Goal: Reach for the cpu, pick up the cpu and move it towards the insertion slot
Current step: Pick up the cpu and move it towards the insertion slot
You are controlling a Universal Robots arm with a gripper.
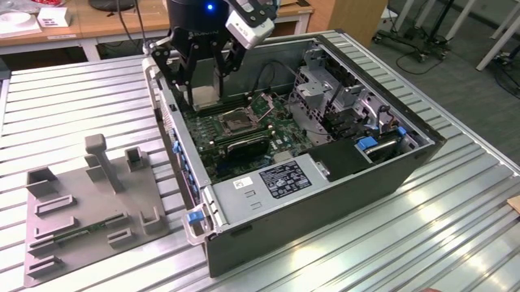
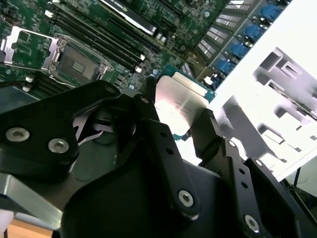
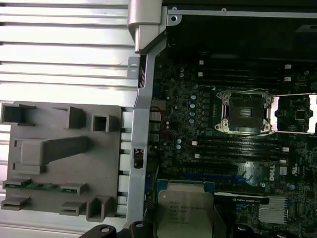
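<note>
My gripper [image 1: 203, 91] hangs over the far left corner of the open computer case, shut on the cpu [image 1: 203, 97]. The cpu is a thin square chip with a pale silver face, gripped by two opposite edges between the black fingers in both wrist views [image 2: 179, 101] [image 3: 184, 210]. It hangs above the green board, apart from it. The insertion slot [image 1: 238, 121] lies on the board a short way toward the exterior view's right of the chip. Its metal frame is flipped open and its dark centre is bare [image 2: 77, 62] [image 3: 246, 111].
The case wall [image 1: 175, 143] runs just beside the gripper. Long black memory slots [image 3: 233, 146] flank the socket. A grey plastic fixture [image 1: 89, 201] holding a green memory stick [image 3: 42, 186] stands on the ribbed metal table left of the case. Drive cages and cables [image 1: 341, 115] fill the case's right side.
</note>
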